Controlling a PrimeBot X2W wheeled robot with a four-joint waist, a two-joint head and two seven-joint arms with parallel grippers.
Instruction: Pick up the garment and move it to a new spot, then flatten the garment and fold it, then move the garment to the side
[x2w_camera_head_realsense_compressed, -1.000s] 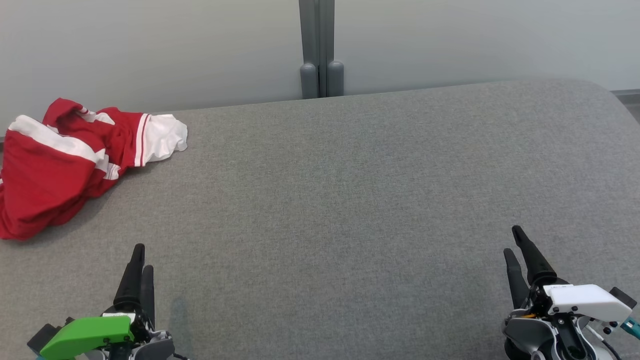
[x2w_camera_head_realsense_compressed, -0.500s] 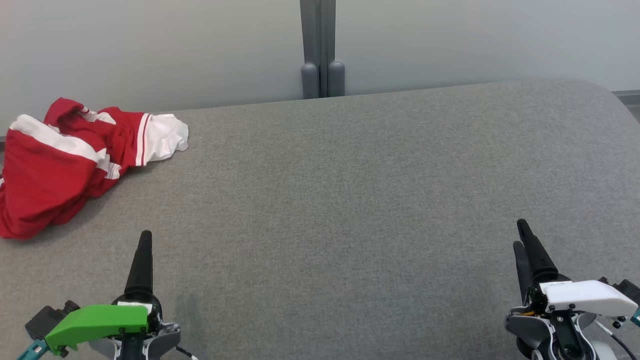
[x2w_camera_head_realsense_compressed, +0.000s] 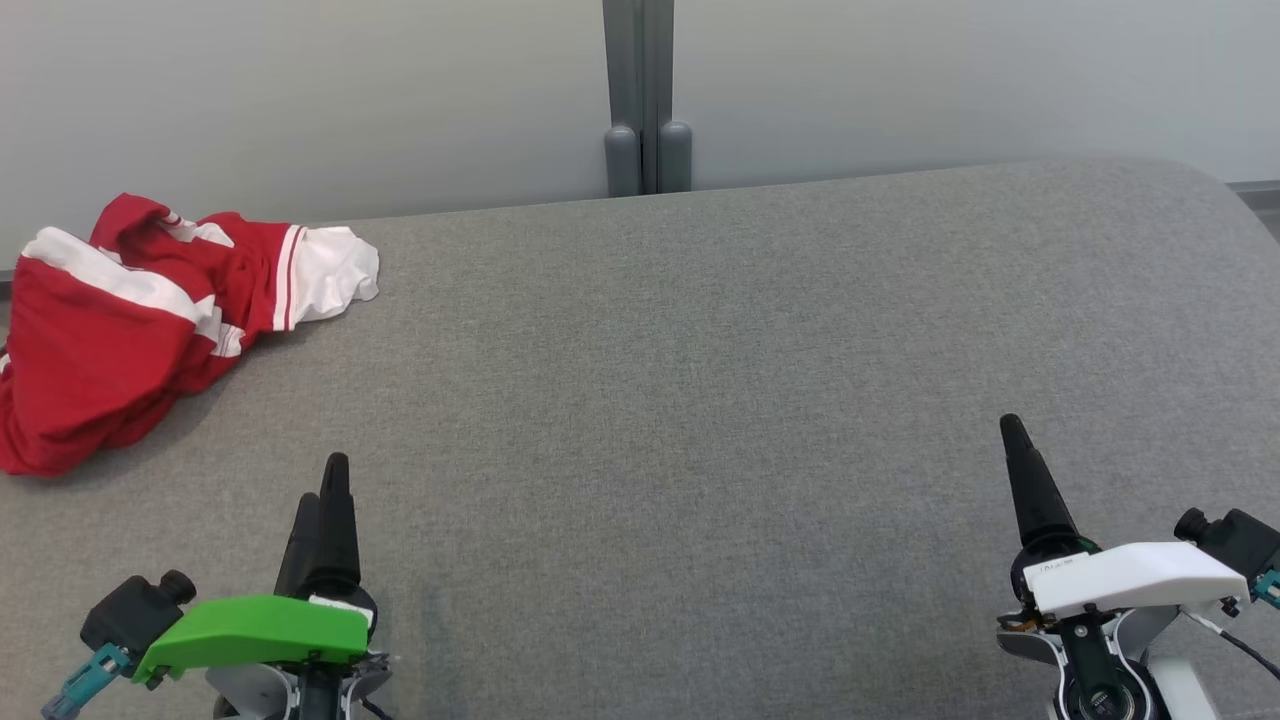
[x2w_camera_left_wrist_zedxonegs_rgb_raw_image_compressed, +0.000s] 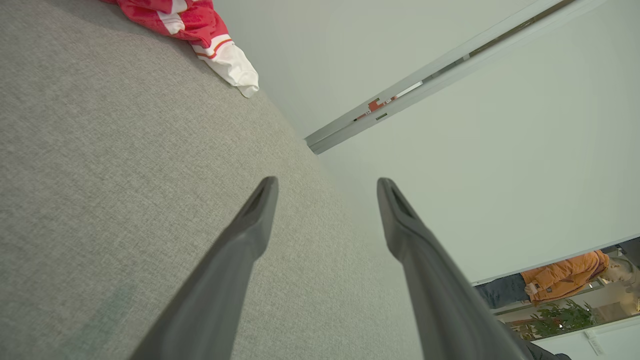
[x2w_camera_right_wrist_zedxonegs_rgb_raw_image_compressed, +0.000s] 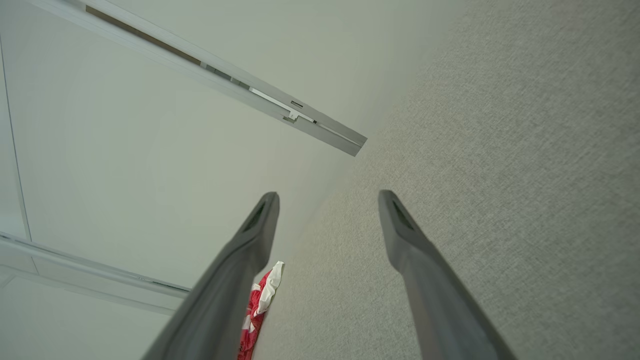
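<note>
Red garment (x2w_camera_head_realsense_compressed: 150, 330) with white bands and one white sleeve end, crumpled in a heap. Lies at the far left corner of the grey cloth-covered tabletop (x2w_camera_head_realsense_compressed: 700, 400), close to the back edge and cut off by the head view's left border. Whether any print or label sits on the cloth: impossible to tell among the folds.

Nearer and to the right of it, well apart: left pincer (x2w_camera_head_realsense_compressed: 322, 480) under a green cover (x2w_camera_head_realsense_compressed: 260, 630), dark fingers pointing toward the far edge. Seen along its own wrist, spread wide, with bare grey weave and pale wall between the tips. Pinching nothing.

Across the tabletop at the near right: right pincer (x2w_camera_head_realsense_compressed: 1015, 440) under a white cover (x2w_camera_head_realsense_compressed: 1130, 580), fingers likewise spread wide in its wrist view and pinching nothing. Small dark marking at the front of the white cover, too small to read.

Behind the tabletop: pale wall (x2w_camera_head_realsense_compressed: 300, 100) split by a grey post (x2w_camera_head_realsense_compressed: 645, 100). In the left wrist view, a small red-and-white mark on the grey rail (x2w_camera_left_wrist_zedxonegs_rgb_raw_image_compressed: 430, 82), not legible. At that view's lower right corner, a person (x2w_camera_left_wrist_zedxonegs_rgb_raw_image_compressed: 565, 272) in an orange jacket beside a green plant (x2w_camera_left_wrist_zedxonegs_rgb_raw_image_compressed: 560, 322).
</note>
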